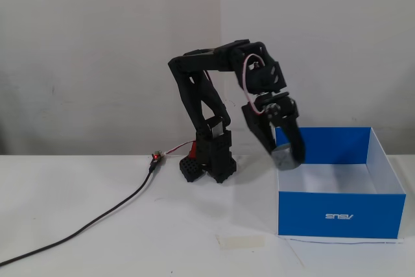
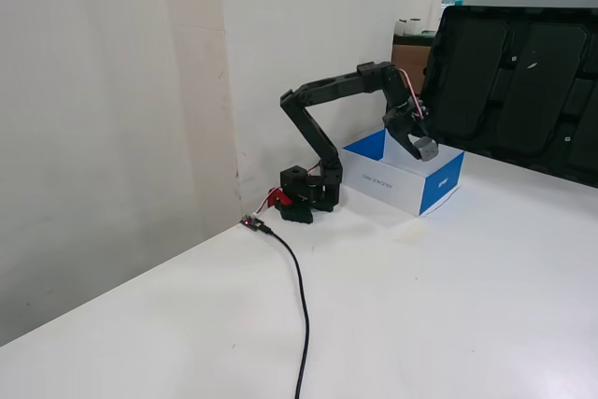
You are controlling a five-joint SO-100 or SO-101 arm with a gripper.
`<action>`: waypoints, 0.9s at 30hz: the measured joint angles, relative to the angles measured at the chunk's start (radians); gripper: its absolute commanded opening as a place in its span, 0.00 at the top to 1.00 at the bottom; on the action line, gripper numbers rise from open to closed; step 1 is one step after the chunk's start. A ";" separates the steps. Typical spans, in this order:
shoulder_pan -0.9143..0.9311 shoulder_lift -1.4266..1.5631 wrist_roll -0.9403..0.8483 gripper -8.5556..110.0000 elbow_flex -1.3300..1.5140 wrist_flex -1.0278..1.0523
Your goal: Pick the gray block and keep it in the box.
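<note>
Most of the task done: gray block pinched in the gripper, carried above the box near its left wall. Only releasing inside left.

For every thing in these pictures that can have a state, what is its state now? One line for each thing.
gripper: shut on the gray block, raised over the box's edge.
gray block: held in the air, not yet in the box.
box: open at the top, nothing seen inside.
cable: lying loose on the table.
tape strip: flat on the table.
</note>
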 measured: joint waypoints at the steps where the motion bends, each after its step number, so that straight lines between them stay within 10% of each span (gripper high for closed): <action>1: -0.025 0.000 0.005 0.86 0.000 0.003; 19: -0.255 -0.161 0.048 0.85 -0.043 -0.052; 27: -0.299 -0.224 0.048 0.61 -0.054 -0.054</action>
